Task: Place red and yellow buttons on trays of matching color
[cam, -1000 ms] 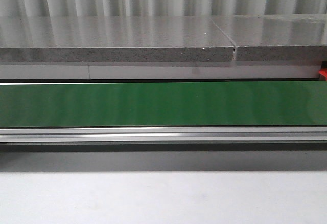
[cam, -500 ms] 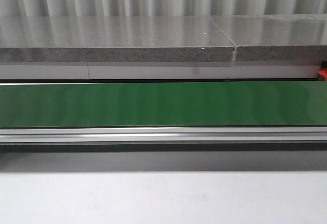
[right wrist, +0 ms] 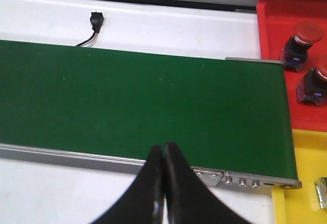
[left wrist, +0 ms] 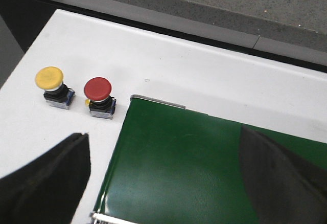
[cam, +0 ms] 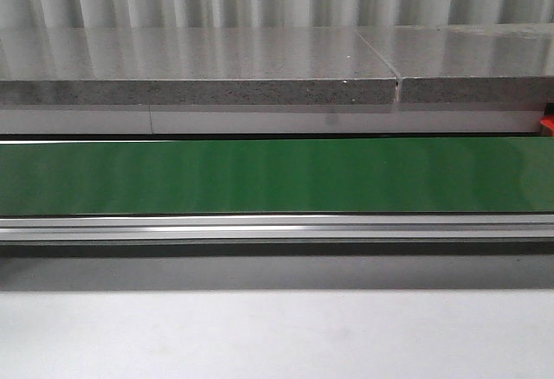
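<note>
In the left wrist view a yellow button point(left wrist: 49, 78) and a red button point(left wrist: 97, 88) stand side by side on the white table, just off the end of the green belt point(left wrist: 204, 168). My left gripper point(left wrist: 163, 175) is open above the belt's end, nothing between its fingers. In the right wrist view my right gripper point(right wrist: 163, 150) is shut and empty over the belt's near rail. A red tray point(right wrist: 291, 40) holds two red buttons point(right wrist: 301, 37) point(right wrist: 316, 83). Below it lies a yellow tray point(right wrist: 306, 178). Neither gripper shows in the front view.
The green conveyor belt point(cam: 277, 176) runs across the front view, with an aluminium rail point(cam: 277, 226) in front and a grey stone counter point(cam: 199, 72) behind. A small black plug with a wire point(right wrist: 94, 22) lies on the white table beyond the belt.
</note>
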